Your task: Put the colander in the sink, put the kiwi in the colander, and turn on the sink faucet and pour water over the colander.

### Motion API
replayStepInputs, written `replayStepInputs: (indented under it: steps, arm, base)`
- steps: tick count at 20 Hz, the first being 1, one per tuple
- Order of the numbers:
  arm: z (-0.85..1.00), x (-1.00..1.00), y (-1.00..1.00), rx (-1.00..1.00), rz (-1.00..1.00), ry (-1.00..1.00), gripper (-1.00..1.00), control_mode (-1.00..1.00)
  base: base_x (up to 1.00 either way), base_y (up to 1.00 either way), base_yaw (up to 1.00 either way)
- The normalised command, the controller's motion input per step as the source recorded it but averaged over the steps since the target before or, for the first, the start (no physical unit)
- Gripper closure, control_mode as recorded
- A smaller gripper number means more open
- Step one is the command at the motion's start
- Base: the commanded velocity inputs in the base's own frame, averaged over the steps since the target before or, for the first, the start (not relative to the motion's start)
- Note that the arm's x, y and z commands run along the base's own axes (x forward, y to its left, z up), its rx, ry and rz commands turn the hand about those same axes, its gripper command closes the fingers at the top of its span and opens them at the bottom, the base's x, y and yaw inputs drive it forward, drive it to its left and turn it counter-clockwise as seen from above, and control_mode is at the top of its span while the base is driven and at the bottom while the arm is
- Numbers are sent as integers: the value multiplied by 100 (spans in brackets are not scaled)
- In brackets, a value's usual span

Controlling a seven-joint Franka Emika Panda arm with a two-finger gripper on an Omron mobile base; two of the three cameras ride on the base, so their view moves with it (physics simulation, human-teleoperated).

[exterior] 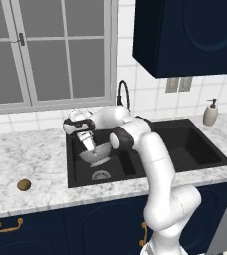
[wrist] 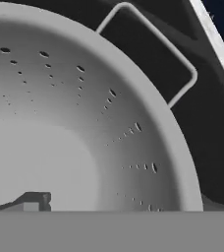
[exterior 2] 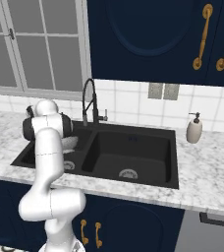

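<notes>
Metal colander (exterior: 96,153) is held tilted over left basin of sink (exterior: 205,162); jaws closed on its rim.

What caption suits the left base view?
Gripper holding silver-grey perforated colander over matte black sink; brown kiwi waits.

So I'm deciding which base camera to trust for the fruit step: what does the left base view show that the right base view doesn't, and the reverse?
Left base view: the kiwi lying on the counter left of the sink, and the pincer at the colander over the left basin. Right base view: gold handles on the upper cabinet. Both: sink, faucet, soap bottle, window.
</notes>
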Motion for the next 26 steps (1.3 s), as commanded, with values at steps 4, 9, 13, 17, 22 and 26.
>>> replayStepInputs:
  steps: [4,9,13,17,22,26]
  arm:
    - [-26,-45,0,4,-12,-92,-100,-100]
    - [-46,-66,0,10,-9,-100,-100,-100]
    - [-51,-83,7,14,-7,-91,-100,-100]
    - [-64,-78,11,13,-7,-82,-100,-100]
    - [31,-100,1,25,0,-57,-100,-100]
    - [98,-71,52,6,18,-20,-100,-100]
  base:
    - [0,0,0]
    - [0,0,0]
    - [0,0,0]
    - [0,0,0]
    - [0,0,0]
    - [0,0,0]
